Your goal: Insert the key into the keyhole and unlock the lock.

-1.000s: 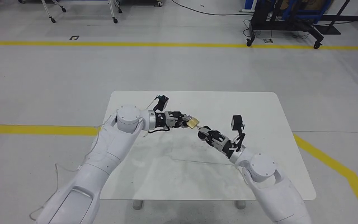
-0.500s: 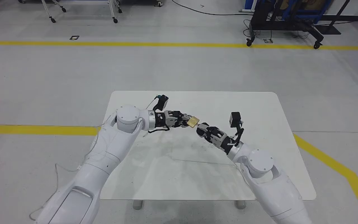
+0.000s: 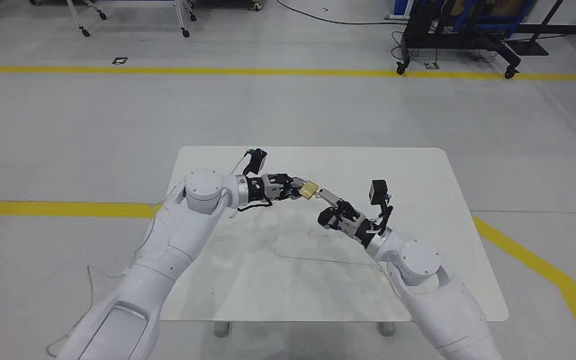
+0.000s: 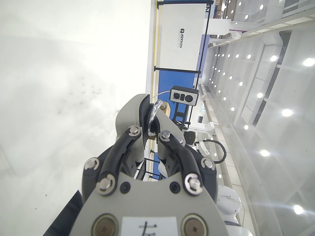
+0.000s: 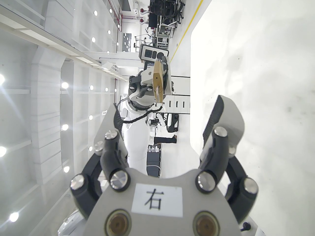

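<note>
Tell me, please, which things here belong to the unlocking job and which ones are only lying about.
For the job:
lock, held by the left gripper
key, seemingly in the keyhole
right gripper, open and empty

Only around:
table
yellow floor line
black cart on the floor beyond

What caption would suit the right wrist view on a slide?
Open right gripper faces a brass padlock held by the left gripper over the white table.
</note>
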Controlling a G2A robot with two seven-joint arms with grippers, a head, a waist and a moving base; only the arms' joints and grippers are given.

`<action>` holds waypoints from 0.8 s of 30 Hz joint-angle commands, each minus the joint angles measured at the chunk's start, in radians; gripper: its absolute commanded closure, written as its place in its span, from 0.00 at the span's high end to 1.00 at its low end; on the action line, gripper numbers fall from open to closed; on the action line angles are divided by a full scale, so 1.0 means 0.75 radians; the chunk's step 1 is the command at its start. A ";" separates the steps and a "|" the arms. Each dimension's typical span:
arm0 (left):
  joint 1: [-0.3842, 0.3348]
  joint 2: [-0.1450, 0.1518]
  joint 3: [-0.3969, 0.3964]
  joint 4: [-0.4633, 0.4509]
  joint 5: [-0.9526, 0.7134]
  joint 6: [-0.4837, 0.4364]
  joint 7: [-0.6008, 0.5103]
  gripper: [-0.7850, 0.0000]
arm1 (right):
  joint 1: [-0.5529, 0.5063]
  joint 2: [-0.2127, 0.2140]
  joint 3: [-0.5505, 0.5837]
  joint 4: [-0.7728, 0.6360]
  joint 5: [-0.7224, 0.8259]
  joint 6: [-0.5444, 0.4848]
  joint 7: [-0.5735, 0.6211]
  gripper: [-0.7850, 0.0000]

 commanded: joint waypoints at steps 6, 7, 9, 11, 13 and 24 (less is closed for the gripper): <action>0.041 0.004 -0.016 -0.082 0.037 -0.111 0.099 0.00 | 0.021 -0.003 0.074 0.106 0.398 0.007 0.184 0.49; 0.050 0.004 -0.017 -0.097 0.042 -0.128 0.112 0.00 | 0.027 -0.003 0.077 0.118 0.427 0.012 0.206 0.46; 0.066 0.006 -0.021 -0.121 0.048 -0.153 0.130 0.00 | 0.038 -0.003 0.083 0.140 0.467 0.028 0.237 0.36; 0.079 0.006 -0.028 -0.135 0.031 -0.169 0.132 0.00 | 0.047 -0.003 0.087 0.155 0.492 0.038 0.267 0.27; 0.083 0.006 -0.030 -0.139 0.026 -0.168 0.127 0.00 | 0.053 -0.002 0.088 0.168 0.506 0.047 0.283 0.23; 0.085 0.006 -0.023 -0.144 0.040 -0.162 0.100 0.00 | 0.094 -0.007 0.058 0.193 0.486 0.057 0.262 0.15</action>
